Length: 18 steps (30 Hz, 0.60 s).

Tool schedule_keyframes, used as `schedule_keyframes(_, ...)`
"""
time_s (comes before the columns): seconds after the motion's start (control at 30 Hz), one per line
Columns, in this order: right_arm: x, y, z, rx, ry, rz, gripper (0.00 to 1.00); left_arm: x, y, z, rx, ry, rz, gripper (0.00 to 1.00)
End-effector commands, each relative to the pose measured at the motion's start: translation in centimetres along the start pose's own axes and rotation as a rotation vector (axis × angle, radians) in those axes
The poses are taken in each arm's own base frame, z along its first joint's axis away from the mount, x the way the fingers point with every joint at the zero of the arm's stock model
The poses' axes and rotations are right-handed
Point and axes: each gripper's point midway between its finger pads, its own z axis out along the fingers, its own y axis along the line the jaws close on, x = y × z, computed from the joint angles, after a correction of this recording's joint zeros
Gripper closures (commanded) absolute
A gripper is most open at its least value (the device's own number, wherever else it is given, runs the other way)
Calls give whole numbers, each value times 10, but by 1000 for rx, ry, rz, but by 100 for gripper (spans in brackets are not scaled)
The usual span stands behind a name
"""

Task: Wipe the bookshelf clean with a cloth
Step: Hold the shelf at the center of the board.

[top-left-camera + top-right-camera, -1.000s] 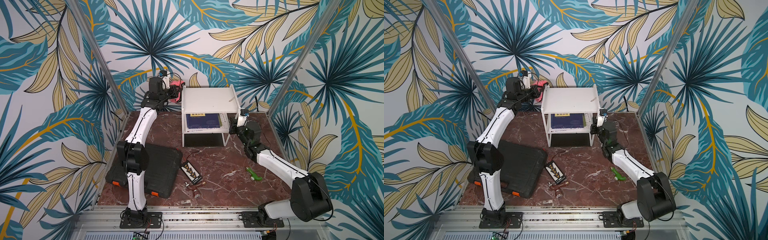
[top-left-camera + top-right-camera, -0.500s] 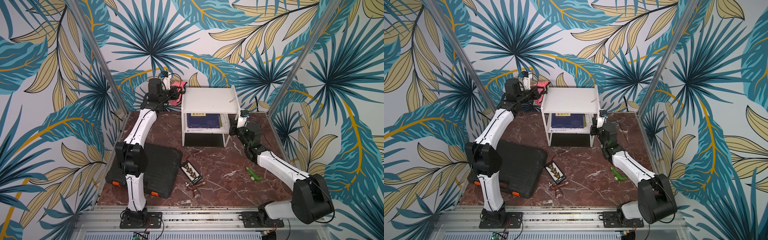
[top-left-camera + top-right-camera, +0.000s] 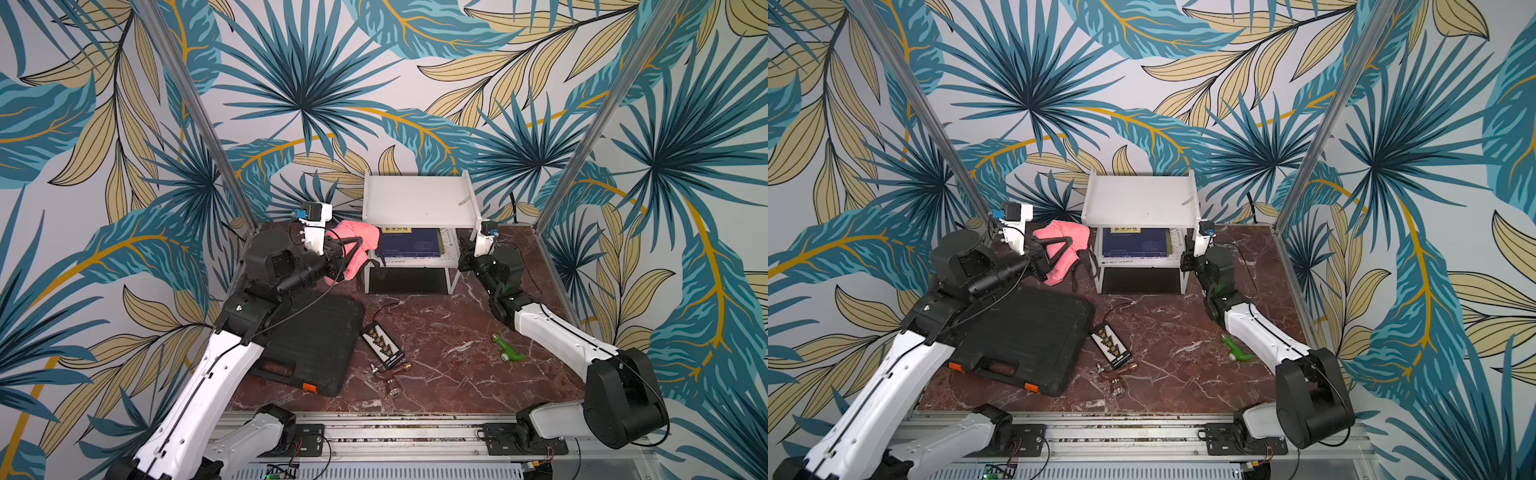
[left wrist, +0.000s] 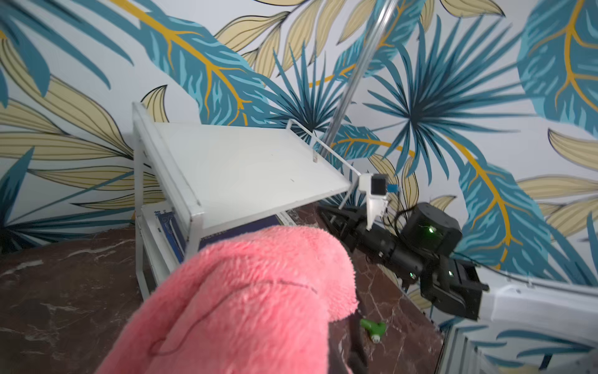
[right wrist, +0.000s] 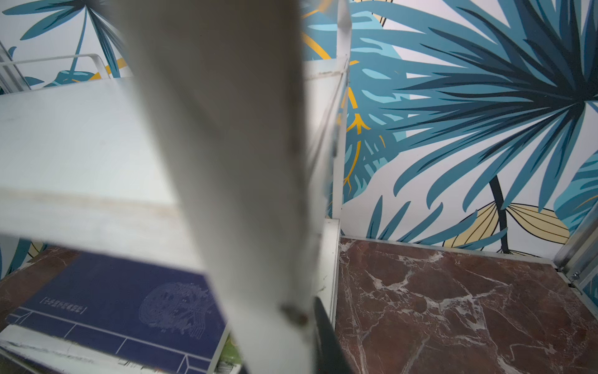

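three walls papered with oversized teal, navy and tan palm leaves on pale grey enclose a reddish-brown marble surface veined in white. slanted silver metal posts rise at 11 and 1 o'clock. a metal rail runs along 6 o'clock. the light is soft and even.

the red-brown marble table carries the white bookshelf at the far middle, with a blue book on its lower tier. a black case lies near left, a connector strip and metal fittings mid-table, and a green toy to the right.
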Motion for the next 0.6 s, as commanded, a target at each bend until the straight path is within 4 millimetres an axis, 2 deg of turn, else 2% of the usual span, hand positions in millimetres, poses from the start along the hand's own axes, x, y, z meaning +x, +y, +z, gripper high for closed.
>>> schedule_keyframes(0.0, 13, 2, -8, -10, 38, 180, 100, 8, 13, 21, -154, 122, 137, 100)
schedule_keyframes(0.1, 13, 3, -8, -14, 41, 178, 100, -14, 25, 57, -253, 151, 198, 100)
schedule_keyframes(0.2, 11, 3, -8, -14, 39, 180, 100, -13, 46, 101, -388, 214, 284, 100)
schedule_keyframes(0.27, 10, 3, -8, -17, 39, 180, 100, -17, 55, 118, -450, 223, 312, 100)
schedule_keyframes(0.47, 9, 3, -9, -17, 38, 176, 100, -18, 92, 141, -698, 234, 377, 100)
schedule_keyframes(0.57, 7, 4, -11, -20, 38, 170, 100, -26, 110, 162, -793, 211, 393, 100)
